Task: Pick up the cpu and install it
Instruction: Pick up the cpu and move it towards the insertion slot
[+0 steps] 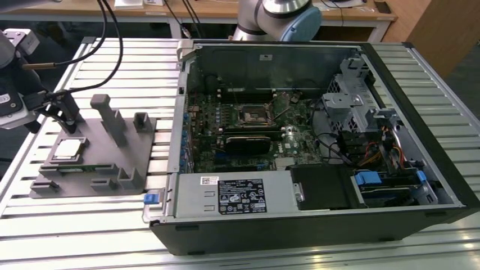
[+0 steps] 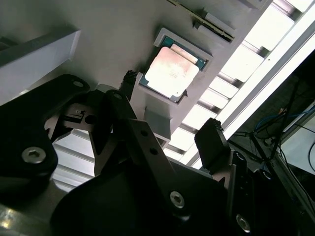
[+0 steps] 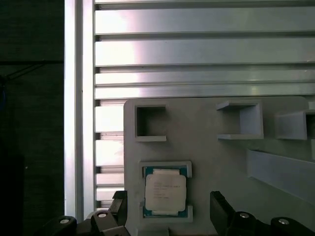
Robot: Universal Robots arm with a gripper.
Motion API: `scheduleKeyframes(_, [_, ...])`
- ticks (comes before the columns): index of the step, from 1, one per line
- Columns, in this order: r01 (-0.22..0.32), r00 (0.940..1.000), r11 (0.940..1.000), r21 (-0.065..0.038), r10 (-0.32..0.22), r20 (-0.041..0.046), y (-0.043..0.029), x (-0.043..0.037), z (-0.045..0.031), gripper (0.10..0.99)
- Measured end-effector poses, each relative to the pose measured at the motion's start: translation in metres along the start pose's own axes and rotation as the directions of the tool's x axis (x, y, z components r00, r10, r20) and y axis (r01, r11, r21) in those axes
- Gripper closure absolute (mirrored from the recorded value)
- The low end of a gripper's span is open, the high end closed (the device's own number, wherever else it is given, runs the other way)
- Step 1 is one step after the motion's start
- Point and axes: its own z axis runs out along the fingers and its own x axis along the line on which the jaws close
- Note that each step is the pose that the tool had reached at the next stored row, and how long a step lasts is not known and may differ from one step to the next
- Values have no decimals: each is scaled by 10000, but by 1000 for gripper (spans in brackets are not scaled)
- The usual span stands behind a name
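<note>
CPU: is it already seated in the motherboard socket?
No, the cpu lies in its recess on the grey fixture, outside the computer case.

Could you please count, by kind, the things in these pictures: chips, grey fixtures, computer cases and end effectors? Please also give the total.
cpu: 1
grey fixture: 1
open computer case: 1
end effector: 1
Total: 4
</note>
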Motion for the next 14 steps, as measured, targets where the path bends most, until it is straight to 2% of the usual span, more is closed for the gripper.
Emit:
scheduleKeyframes(10, [2, 10000, 10000, -6, -2, -7, -8, -1, 51, 325])
scheduleKeyframes(11, [1, 10000, 10000, 6, -1, -16, -9, -1, 59, 325])
scheduleKeyframes(14, [1, 10000, 9999, 143, 0, -32, -10, 0, 77, 325])
